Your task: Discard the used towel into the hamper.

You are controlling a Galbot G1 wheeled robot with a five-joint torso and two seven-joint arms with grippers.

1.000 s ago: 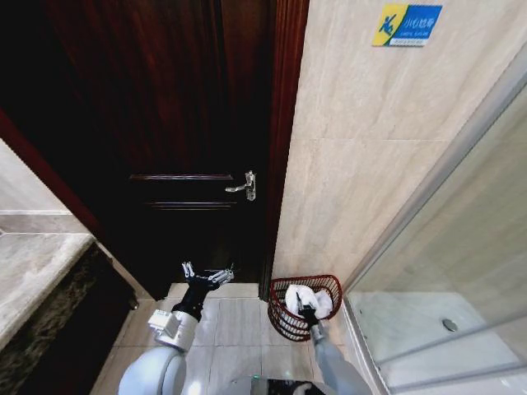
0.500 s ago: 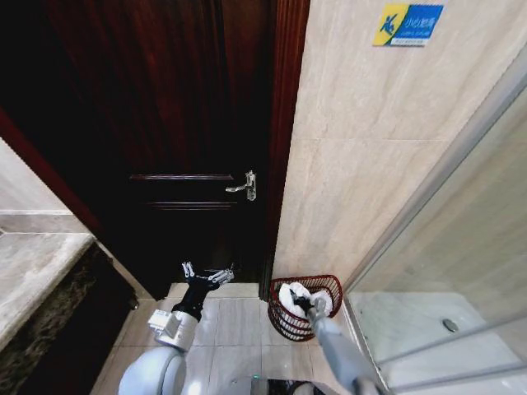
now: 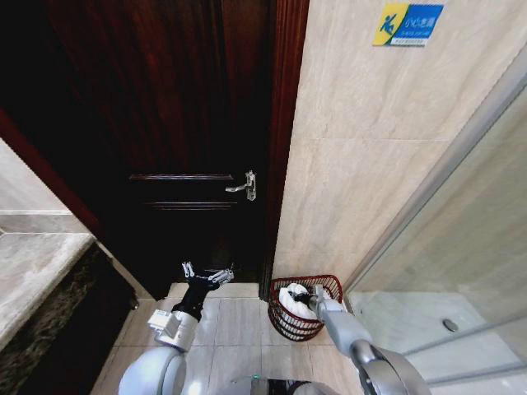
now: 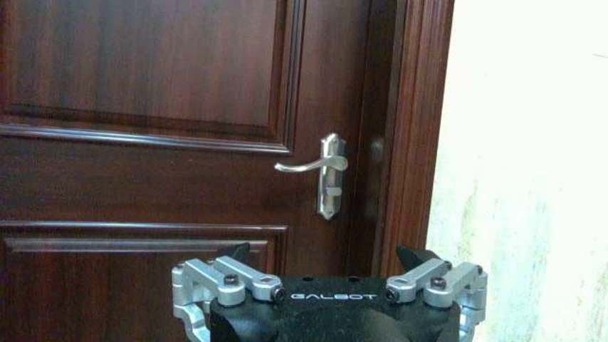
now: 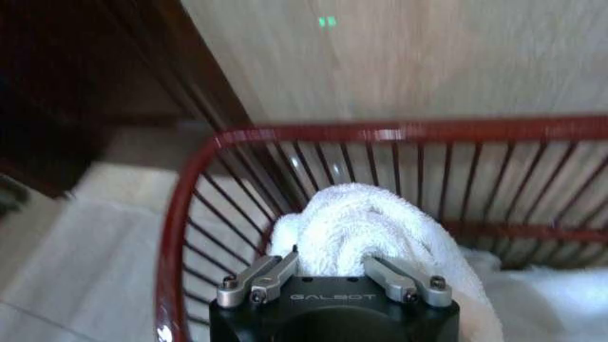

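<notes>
The right gripper (image 5: 332, 274), jaws closed on the white towel (image 5: 366, 224), has pushed deeper inside the hamper (image 3: 284, 317) by the shower corner; release looks near. The left gripper (image 3: 207, 274) stays spread open facing the door (image 4: 142, 107).

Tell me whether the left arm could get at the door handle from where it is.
Probably yes: the left gripper hangs open facing the dark door, below the handle, with nothing between them. The right gripper holds the towel in the hamper.
</notes>
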